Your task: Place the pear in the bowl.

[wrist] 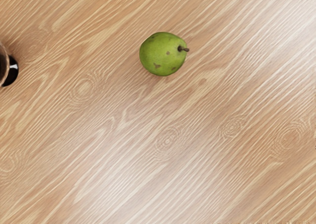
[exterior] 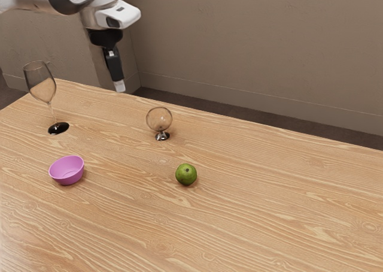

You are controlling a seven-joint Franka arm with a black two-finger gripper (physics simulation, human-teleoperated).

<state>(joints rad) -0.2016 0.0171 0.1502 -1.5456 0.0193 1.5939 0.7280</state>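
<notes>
Pear (exterior: pixel 186 174): on the table (exterior: pixel 269 224), outside the bowl (exterior: pixel 67 171) and well apart from it. Green, brown spots, short stem (wrist: pixel 183 49).

Gripper (exterior: pixel 120 87): black, pointing down with a slight tilt, raised above tabletop level. In the exterior view its lower end lines up close to the table's far edge, on the stretch between the far corner at the exterior view's left and the round glass (exterior: pixel 159 120). Well apart from the pear. Spread or pressed together: can't tell, it's seen side-on. Arm (exterior: pixel 108 2) is white with dark parts, comes in from the exterior view's upper left.

Round glass: clear, upright on a short foot, between the far edge and the pear. Nearer the pear than the bowl is, not touching it.

Tall glass (exterior: pixel 43 90): clear, thin stem, dark base, upright. Sits near the far corner at the exterior view's left.

Bowl: pink, open side up, toward the table's edge at the exterior view's left. Further in from the far edge than the tall glass, apart from it.

Wrist view: looks down on the pear and wood grain. Part of a glass with a dark base also shows, apart from the pear, can't tell which glass.

Past the far edge: dark floor (exterior: pixel 239 114), brown wall (exterior: pixel 251 44).
</notes>
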